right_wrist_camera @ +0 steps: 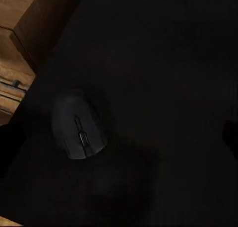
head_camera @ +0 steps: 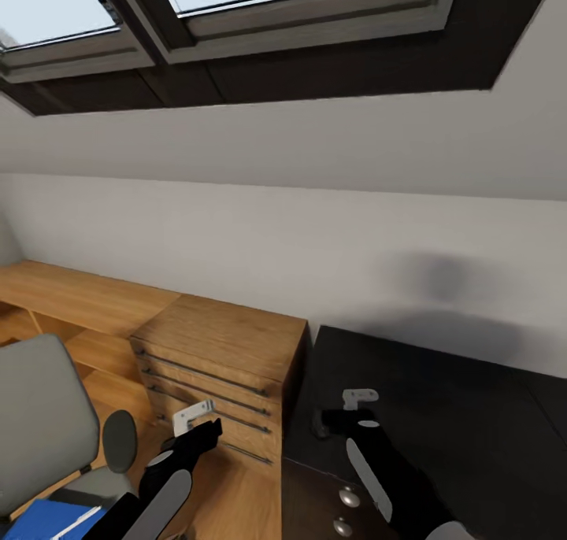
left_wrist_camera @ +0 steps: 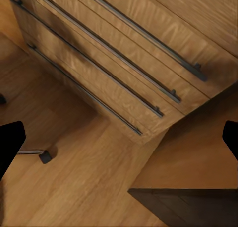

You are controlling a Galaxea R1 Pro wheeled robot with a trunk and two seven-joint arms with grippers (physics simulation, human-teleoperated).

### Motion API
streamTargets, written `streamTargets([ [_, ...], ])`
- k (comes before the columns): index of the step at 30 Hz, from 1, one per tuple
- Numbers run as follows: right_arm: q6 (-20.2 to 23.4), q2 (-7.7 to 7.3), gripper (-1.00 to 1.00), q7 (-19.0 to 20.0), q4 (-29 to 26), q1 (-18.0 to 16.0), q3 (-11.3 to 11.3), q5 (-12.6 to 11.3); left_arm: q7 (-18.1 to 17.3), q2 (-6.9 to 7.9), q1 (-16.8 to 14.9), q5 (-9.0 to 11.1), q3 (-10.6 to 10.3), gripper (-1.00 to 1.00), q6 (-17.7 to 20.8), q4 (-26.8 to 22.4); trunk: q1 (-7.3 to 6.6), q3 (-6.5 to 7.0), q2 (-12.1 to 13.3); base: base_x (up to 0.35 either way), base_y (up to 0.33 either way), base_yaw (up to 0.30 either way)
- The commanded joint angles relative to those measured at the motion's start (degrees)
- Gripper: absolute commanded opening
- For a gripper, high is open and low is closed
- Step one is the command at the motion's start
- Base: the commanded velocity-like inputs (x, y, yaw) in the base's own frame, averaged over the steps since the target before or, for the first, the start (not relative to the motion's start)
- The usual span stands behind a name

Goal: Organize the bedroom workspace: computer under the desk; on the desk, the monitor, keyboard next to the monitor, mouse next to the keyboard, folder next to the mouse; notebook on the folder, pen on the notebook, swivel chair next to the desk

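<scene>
A dark grey mouse lies on the black desk near its left end, close to the wooden chest. My right gripper hangs over it, open, with the mouse nearer one finger and untouched. In the head view that gripper sits above the desk's left corner. The swivel chair, grey with a black armrest, stands at the lower left, and the blue folder lies on its seat. My left gripper is open and empty above the wood floor in front of the chest. The other task things are out of view.
A wooden drawer chest with long bar handles stands between the chair and the desk. A low wooden shelf unit runs along the back wall, left of the chest. Desk drawers with round silver knobs face me. A dark-framed skylight sits in the sloping wall.
</scene>
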Motion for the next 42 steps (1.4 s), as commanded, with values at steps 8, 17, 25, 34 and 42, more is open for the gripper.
streamTargets([
  [8,-3.4,0.12,1.00,-0.3,2.1,-0.1,4.6,-0.5,0.4,0.01,-0.1,0.2,-0.5,1.00,0.2,-0.1,0.02,-0.28,-0.1,0.022,-0.016,0.070],
  [17,-9.6,0.35,1.00,-0.2,7.2,-0.1,9.9,-0.4,0.4,0.29,0.4,0.2,-1.1,1.00,0.0,-4.4,0.02,-0.29,-0.1,0.001,-0.001,0.005],
  [25,-12.9,2.46,1.00,-0.1,19.3,-0.8,11.3,-0.4,0.4,0.48,3.5,0.2,-1.9,1.00,-0.1,-7.8,0.02,-0.29,-0.1,0.228,0.000,0.000],
  [34,-18.2,3.21,1.00,3.4,30.0,-4.5,11.3,-0.5,0.4,0.41,3.6,0.2,-1.9,1.00,-0.1,-8.1,0.02,-0.29,-0.1,0.029,0.000,0.000],
  [42,-20.2,3.23,1.00,6.3,34.0,-6.3,11.3,-0.7,0.4,0.40,3.6,0.2,-2.3,1.00,-0.1,-8.9,0.02,-0.29,-0.1,0.060,0.000,0.000],
])
